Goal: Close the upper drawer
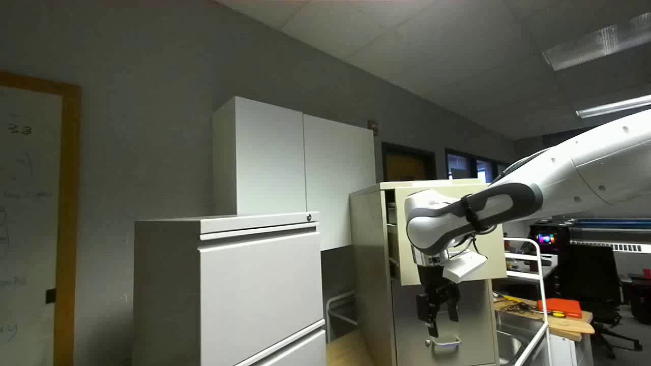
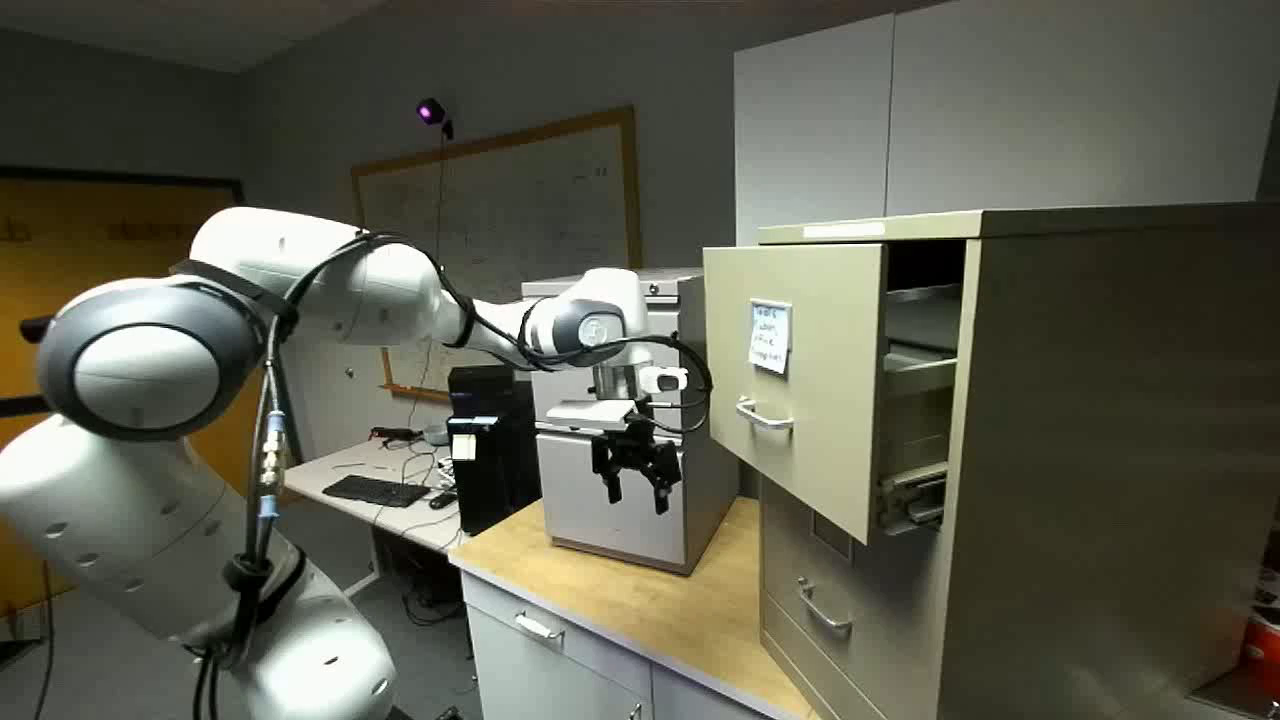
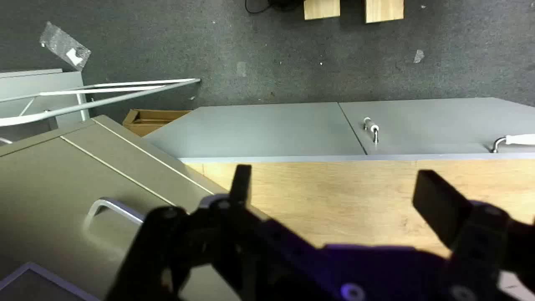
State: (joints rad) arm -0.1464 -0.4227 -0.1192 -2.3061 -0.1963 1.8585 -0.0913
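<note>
The upper drawer [image 2: 835, 340] of the beige filing cabinet stands pulled out, with its dark interior and side rail showing in an exterior view. Its flat front carries a paper label [image 2: 770, 337] and a metal handle [image 2: 764, 414]. The drawer front [image 1: 493, 249] is partly hidden behind my arm in an exterior view. My gripper [image 2: 638, 493] points down, open and empty, beside the drawer front and lower than its handle, apart from it. It also shows in an exterior view [image 1: 442, 323] and in the wrist view [image 3: 334, 184], where I cannot make out the upper drawer.
A lower drawer's handle [image 3: 110, 209] is at the left of the wrist view. A pale grey cabinet [image 2: 620, 490] stands on the wooden counter [image 2: 590, 590] behind the gripper. White wall cabinets [image 1: 305, 162] hang behind. A white rail frame [image 1: 540, 274] stands beside the filing cabinet.
</note>
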